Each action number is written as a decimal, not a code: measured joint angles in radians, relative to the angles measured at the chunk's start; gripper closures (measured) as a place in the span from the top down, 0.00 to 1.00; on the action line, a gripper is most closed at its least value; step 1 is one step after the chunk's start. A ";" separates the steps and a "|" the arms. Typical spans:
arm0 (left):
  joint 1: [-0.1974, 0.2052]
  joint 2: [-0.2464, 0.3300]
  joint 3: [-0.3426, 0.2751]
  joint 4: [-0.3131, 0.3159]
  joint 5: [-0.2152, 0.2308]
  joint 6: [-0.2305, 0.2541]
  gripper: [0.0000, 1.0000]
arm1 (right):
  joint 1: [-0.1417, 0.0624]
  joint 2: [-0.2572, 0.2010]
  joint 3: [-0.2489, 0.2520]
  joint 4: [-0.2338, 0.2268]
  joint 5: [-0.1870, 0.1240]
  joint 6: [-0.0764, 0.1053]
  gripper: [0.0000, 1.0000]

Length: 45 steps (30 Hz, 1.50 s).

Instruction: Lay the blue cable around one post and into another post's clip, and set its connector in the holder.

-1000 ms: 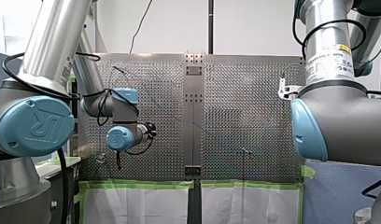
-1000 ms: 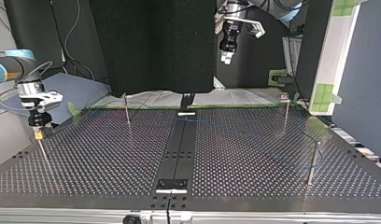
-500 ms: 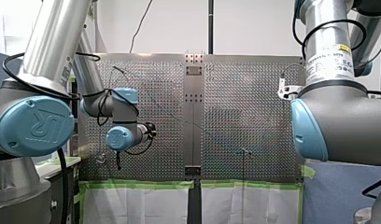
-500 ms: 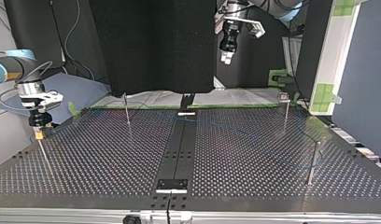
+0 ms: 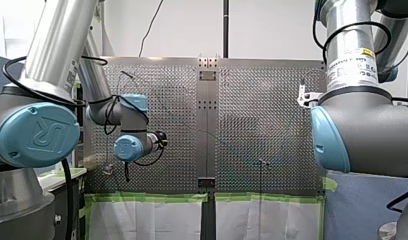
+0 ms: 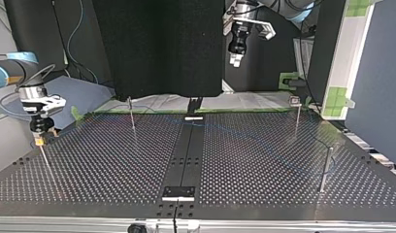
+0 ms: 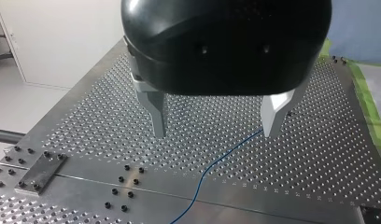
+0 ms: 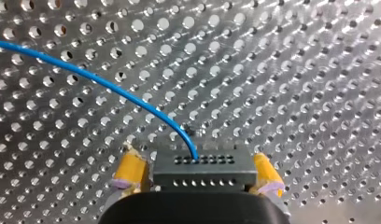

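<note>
Right gripper [image 8: 198, 171] — connector [image 8: 203, 176] between pads [image 8: 129, 171]

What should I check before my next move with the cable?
1. Hold of the right gripper on the connector: ok, both yellow pads press its sides.
2. No kink in the cable at the connector: ok, it leaves in a smooth curve.
3. State of the left gripper: ok, open, its fingers grip nothing.
4. Height of the left gripper: ok, in the top view it hangs high above the table.
5. Cable around the post at the top view's right: cannot tell, too thin to follow.
6. Connector in the holder: cannot tell, the right gripper holds it at the holder on top of a post.
</note>
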 joint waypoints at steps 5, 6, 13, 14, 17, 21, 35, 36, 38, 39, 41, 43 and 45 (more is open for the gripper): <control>0.000 0.000 0.000 0.000 0.000 0.000 1.00 | 0.000 0.000 0.000 0.000 0.002 0.000 0.99; 0.000 0.000 0.000 0.000 0.000 0.000 1.00 | 0.001 0.000 0.000 0.000 0.002 0.000 0.99; 0.000 0.000 0.000 0.000 0.000 0.000 1.00 | 0.001 0.000 0.000 -0.005 0.004 0.000 0.99; 0.001 0.000 0.000 0.000 0.000 0.000 1.00 | 0.001 0.000 0.000 -0.007 0.004 0.001 0.99; 0.002 0.000 0.000 0.000 0.000 0.000 1.00 | 0.001 0.000 0.000 -0.013 0.004 0.003 0.99; 0.002 0.000 0.000 0.000 0.000 0.000 1.00 | 0.001 0.000 0.000 -0.017 0.005 0.004 0.99; 0.002 0.000 0.000 0.000 0.000 0.000 1.00 | 0.001 0.000 0.000 -0.013 0.042 0.005 0.99; 0.002 0.000 0.000 0.000 0.000 0.000 1.00 | 0.001 0.000 0.000 -0.012 0.047 0.005 0.99; 0.002 0.000 0.000 0.000 0.000 0.000 1.00 | 0.001 0.000 0.000 -0.011 0.054 0.004 0.99; 0.002 0.000 0.000 0.000 0.000 0.000 1.00 | 0.001 0.000 0.000 -0.010 0.057 0.004 0.99; 0.002 0.000 -0.001 0.000 0.000 0.000 1.00 | 0.001 0.000 0.000 -0.009 0.063 0.004 0.99; 0.003 0.000 0.000 0.000 0.000 0.000 1.00 | 0.001 0.000 0.000 -0.008 0.074 0.003 0.99; 0.003 0.000 0.000 0.000 0.000 0.000 1.00 | 0.001 0.000 0.000 -0.007 0.084 0.003 0.99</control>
